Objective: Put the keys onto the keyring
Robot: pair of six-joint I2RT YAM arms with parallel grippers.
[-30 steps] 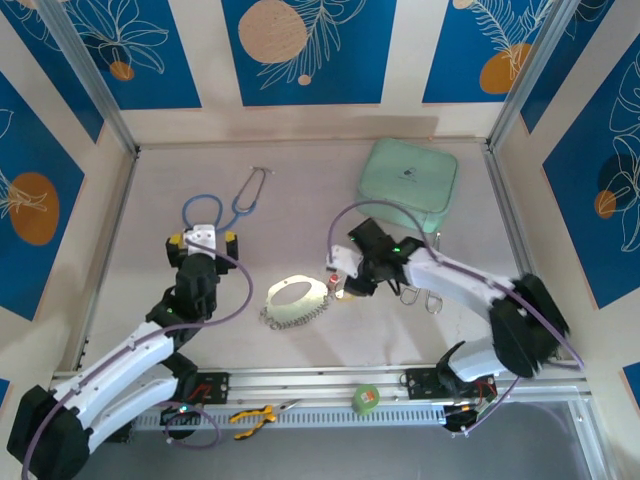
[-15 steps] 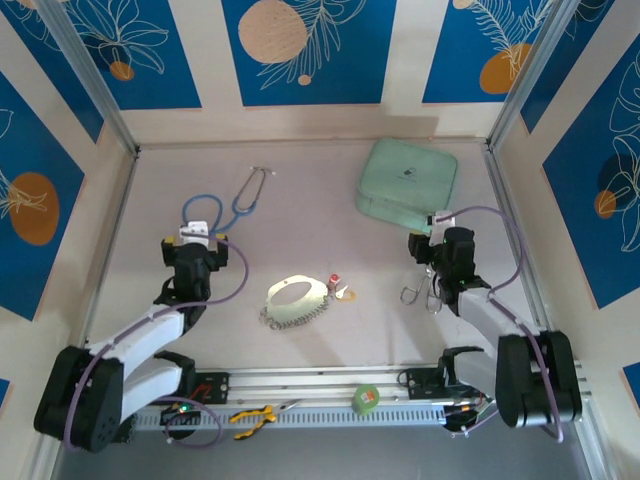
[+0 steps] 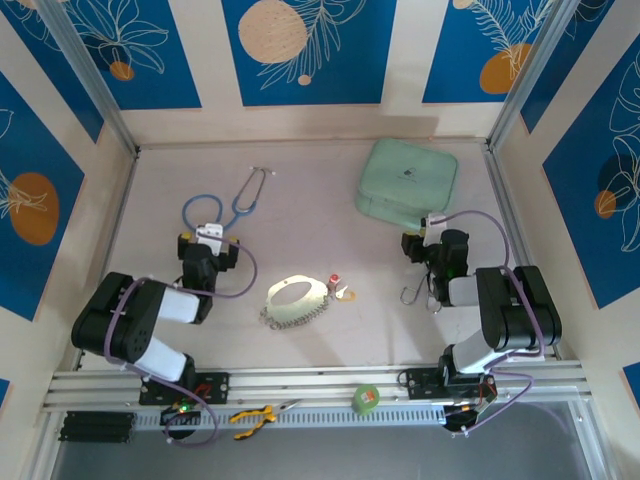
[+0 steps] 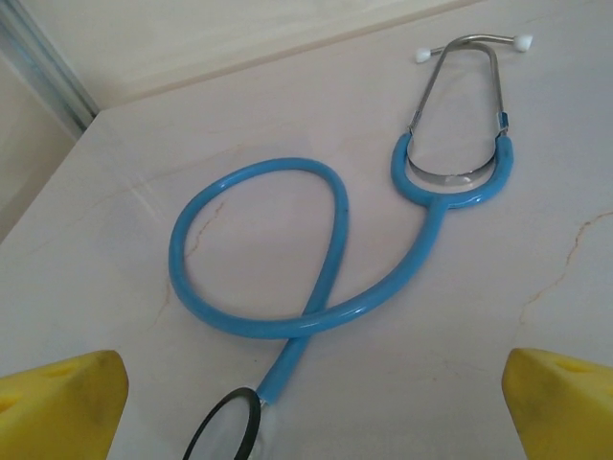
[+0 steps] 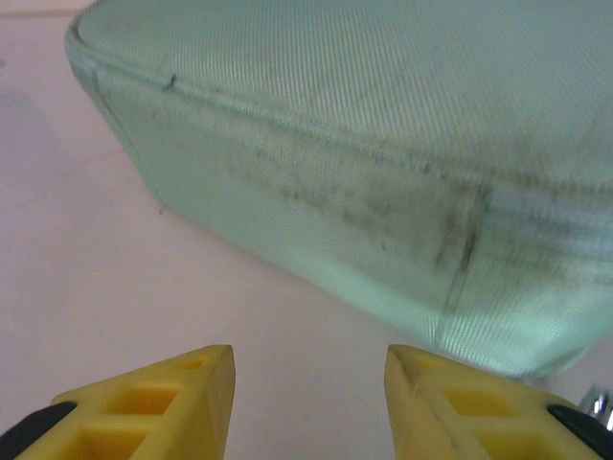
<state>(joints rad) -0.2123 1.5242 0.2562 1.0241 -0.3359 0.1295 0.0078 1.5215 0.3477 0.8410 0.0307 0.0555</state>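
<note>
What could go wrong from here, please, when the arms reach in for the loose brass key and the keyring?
The brass key lies loose and tiny beside the keyring; a pinch may slip or push it away. The wire clip lies close to the right hand, so a reach toward the key might drag it. The left hand sits by the blue stethoscope and could snag its tube.

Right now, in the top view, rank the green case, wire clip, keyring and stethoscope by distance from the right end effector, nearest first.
From the right end effector:
1. green case, just ahead of it.
2. wire clip, just behind it.
3. keyring, table centre.
4. stethoscope, far left.
</note>
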